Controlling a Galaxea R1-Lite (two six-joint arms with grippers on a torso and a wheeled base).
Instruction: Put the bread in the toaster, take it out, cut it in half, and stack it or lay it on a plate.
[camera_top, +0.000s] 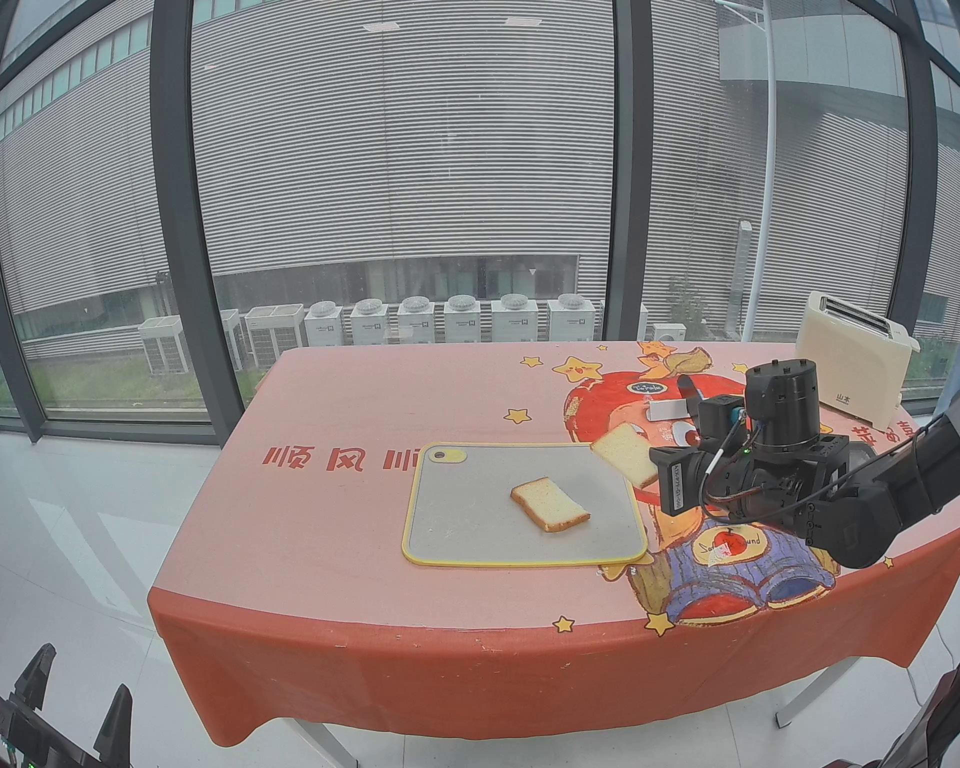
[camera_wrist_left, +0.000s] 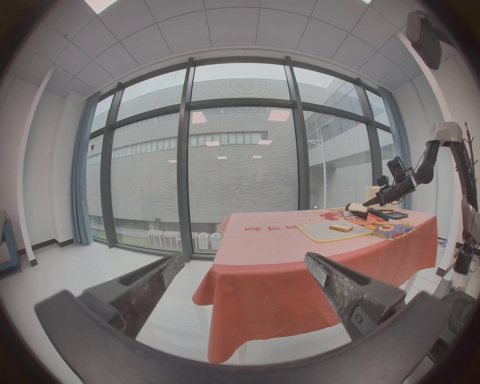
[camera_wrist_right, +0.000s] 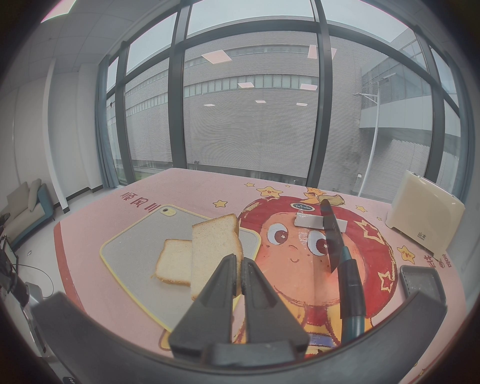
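My right gripper (camera_wrist_right: 238, 264) is shut on the edge of a bread slice (camera_wrist_right: 214, 244) and holds it in the air over the right edge of the grey cutting board (camera_top: 470, 510). In the head view the held slice (camera_top: 625, 452) sticks out from the gripper (camera_top: 655, 466). A second bread slice (camera_top: 549, 503) lies flat on the board. The cream toaster (camera_top: 855, 358) stands at the table's far right corner. My left gripper (camera_wrist_left: 245, 275) hangs open and empty, low and off the table's left front.
A black-handled knife (camera_wrist_right: 345, 272) lies on the tablecloth between the board and the toaster. A dark square dish (camera_wrist_right: 422, 282) sits near the right edge of the table. The table's left end (camera_top: 320, 500) is bare cloth.
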